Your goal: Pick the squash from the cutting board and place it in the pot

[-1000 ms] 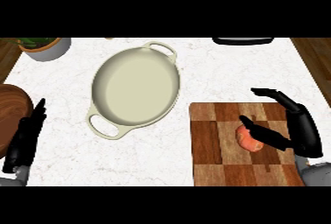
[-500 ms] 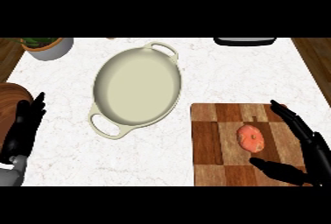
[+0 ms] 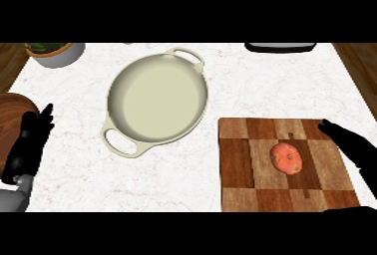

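Note:
A small orange squash (image 3: 286,158) lies on the checkered wooden cutting board (image 3: 243,189) at the lower right. The cream oval pot (image 3: 156,99), with two loop handles, stands empty left of the board. My right hand (image 3: 356,147) is at the board's right edge, open, its fingers stretched along the edge and apart from the squash. My left hand (image 3: 29,143) rests open at the far left, fingers pointing up.
A grey planter with green leaves (image 3: 56,51) stands at the top left corner. A dark tray-like object (image 3: 280,47) sits at the top edge. A round wooden item (image 3: 15,103) shows at the left edge.
My right hand has drawn back to the right, off the squash, which now lies fully uncovered. The left hand has shifted slightly right and up.

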Controlling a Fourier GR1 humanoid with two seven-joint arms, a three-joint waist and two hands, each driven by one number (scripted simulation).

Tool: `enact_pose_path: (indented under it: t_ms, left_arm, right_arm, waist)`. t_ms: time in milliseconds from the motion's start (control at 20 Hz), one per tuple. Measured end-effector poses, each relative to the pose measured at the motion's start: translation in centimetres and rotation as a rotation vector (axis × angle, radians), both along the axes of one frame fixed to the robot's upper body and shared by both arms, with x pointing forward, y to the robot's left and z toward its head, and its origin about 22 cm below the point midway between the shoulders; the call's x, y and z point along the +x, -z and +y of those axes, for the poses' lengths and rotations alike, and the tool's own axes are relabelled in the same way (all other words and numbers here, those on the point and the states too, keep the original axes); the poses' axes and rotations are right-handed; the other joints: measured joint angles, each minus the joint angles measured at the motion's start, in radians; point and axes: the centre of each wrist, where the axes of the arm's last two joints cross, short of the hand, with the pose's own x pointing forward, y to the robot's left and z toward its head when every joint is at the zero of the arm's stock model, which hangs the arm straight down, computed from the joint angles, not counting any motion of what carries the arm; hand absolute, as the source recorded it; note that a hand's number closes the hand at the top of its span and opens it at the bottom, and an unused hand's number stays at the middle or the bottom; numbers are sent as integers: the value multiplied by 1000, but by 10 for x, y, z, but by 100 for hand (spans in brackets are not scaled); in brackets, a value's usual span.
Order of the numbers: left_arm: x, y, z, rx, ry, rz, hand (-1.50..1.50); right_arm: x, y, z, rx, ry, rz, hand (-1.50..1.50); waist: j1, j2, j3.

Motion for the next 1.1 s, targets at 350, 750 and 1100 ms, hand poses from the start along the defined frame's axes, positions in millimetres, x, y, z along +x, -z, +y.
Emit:
enact_pose_path:
  t_ms: [350,750,1100]
  left_arm:
    - [1,-1,0,0,19,-2,0]
    - [3,0,-8,-3,23,-3,0]
    - [-1,-4,-4,-3,8,-1,0]
  right_arm:
    - [-5,-22,31,-130,-1,233,-150]
    - [11,-12,37,-166,67,312,-150]
    - [31,18,35,-185,87,349,-150]
  waist:
    - [14,3,2]
    - [12,3,4]
    - [13,3,4]
